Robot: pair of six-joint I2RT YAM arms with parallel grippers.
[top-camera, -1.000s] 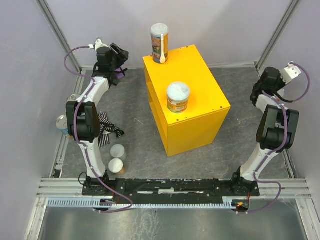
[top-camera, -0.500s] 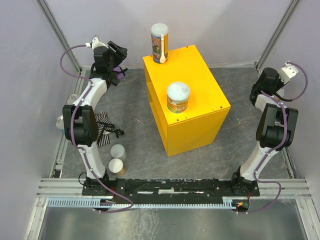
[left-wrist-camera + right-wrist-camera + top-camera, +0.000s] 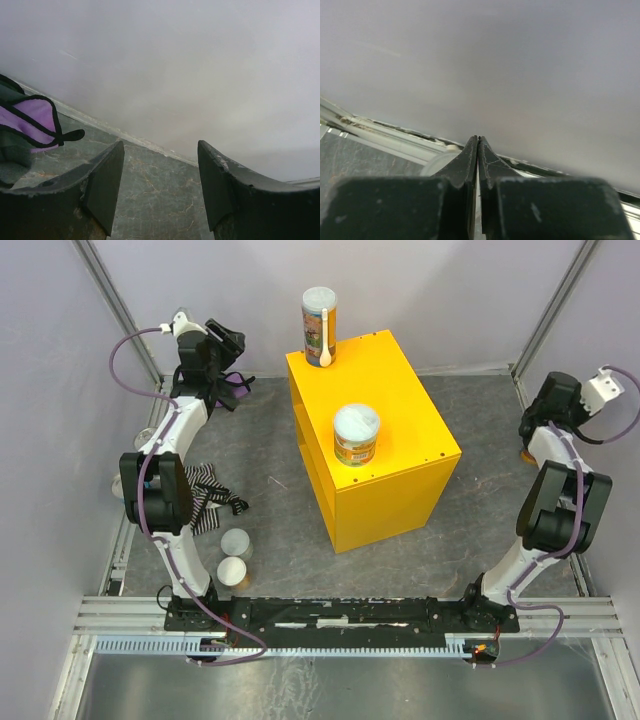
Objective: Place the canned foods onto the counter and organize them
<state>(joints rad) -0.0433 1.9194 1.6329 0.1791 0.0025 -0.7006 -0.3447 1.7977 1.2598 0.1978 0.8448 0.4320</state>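
The yellow counter point(image 3: 385, 455) stands in the middle of the table, to the right of the left gripper's jaws and well to the left of the right gripper's, touching neither.

The left gripper point(image 3: 160, 152) is raised near the far left corner. Its jaws stand apart with nothing between them, only bare floor and wall beyond. The right gripper point(image 3: 478, 142) is by the right wall, its jaws pressed together on nothing.

A striped cloth point(image 3: 205, 495) lies on the floor well back from the left jaws, toward the arm bases. A purple cloth point(image 3: 30, 117) with black edging lies just left of the left jaws, clear of them.

A tall tube point(image 3: 320, 320) stands upright at the counter's far left corner. Of all the cans it is closest to the left jaws, to their right and apart from them. A short tub point(image 3: 356, 435) with a white lid stands upright on the counter top, between the two sets of jaws and well apart from both.

Two pale-lidded tubs point(image 3: 234, 556) stand side by side on the floor nearer the arm bases than the striped cloth, far from the left jaws.

A round pale lid point(image 3: 437, 161) shows just left of the shut right jaws, and whether it touches them cannot be told.

A white spoon point(image 3: 326, 345) sits against the tall tube
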